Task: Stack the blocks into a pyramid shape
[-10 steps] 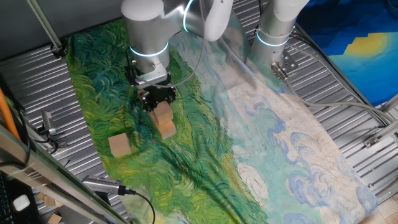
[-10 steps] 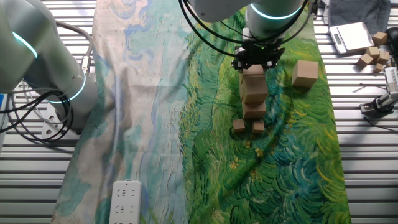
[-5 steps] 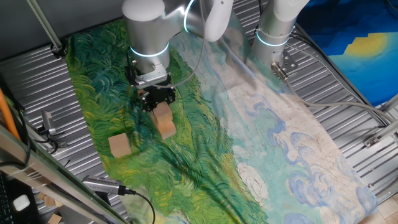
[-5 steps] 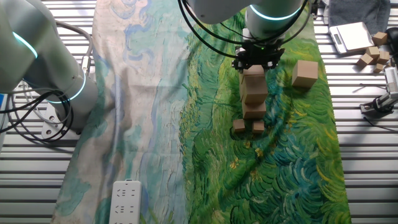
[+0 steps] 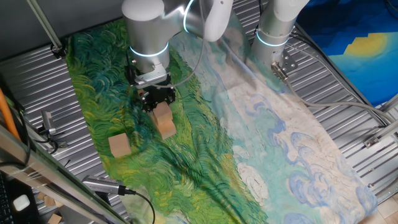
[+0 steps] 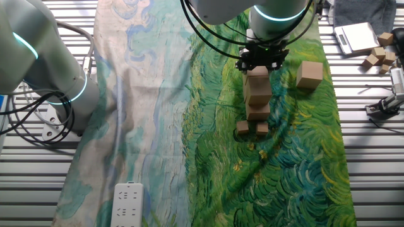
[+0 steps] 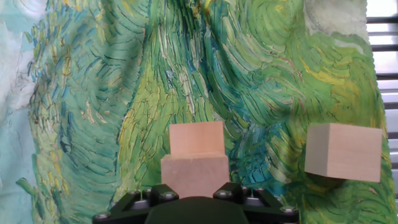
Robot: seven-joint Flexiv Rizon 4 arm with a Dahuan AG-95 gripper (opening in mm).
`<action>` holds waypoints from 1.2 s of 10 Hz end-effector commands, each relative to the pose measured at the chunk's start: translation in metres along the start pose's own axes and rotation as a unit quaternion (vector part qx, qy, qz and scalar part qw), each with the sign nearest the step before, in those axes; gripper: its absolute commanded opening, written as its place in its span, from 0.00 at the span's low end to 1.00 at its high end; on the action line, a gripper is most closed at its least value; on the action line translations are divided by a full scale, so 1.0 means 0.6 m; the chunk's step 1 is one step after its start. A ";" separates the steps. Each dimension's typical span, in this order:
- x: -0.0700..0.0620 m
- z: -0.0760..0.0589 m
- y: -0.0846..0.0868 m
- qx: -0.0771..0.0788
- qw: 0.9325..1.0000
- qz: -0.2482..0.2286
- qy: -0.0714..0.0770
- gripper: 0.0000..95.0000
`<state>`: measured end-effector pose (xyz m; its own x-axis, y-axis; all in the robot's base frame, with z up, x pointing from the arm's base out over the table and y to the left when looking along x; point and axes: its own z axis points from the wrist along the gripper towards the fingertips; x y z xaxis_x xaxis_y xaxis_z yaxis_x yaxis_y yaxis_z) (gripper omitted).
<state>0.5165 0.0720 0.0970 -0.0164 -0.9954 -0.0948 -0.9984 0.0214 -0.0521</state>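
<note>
Blocks, tan wood, plain cubes. Stack: centre-right of the other fixed view, on the green swirl-painted cloth (image 6: 290, 164) covering the tabletop; three cubes appear piled in a stepped row, the lower ones sticking out at both ends. Two much smaller blocks (image 6: 251, 128) lie at the stack's foot, just below it in the frame. Loose block (image 6: 309, 74): upper right, apart from the stack; the same cube sits at right in the hand view (image 7: 344, 151).

Gripper (image 6: 259, 63): directly over the stack's top cube. You cannot tell from these frames whether its fingers pinch that cube or stand spread around it; the hand view shows only the black housing at the bottom edge.

Handling note: the stack is already stepped like a pyramid, on a base wider than one cube. Before you let go or lift, square the top cube to the ones beneath, move straight up without side drag, and keep clear of the lower cubes.
</note>
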 end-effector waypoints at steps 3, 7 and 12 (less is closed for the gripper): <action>0.001 0.001 0.000 0.003 1.000 0.008 0.002 0.20; 0.000 0.000 0.000 0.004 1.000 0.003 0.001 0.60; -0.010 -0.018 0.006 -0.001 1.000 0.031 0.002 1.00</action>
<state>0.5132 0.0773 0.1067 -0.0698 -0.9927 -0.0984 -0.9961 0.0746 -0.0461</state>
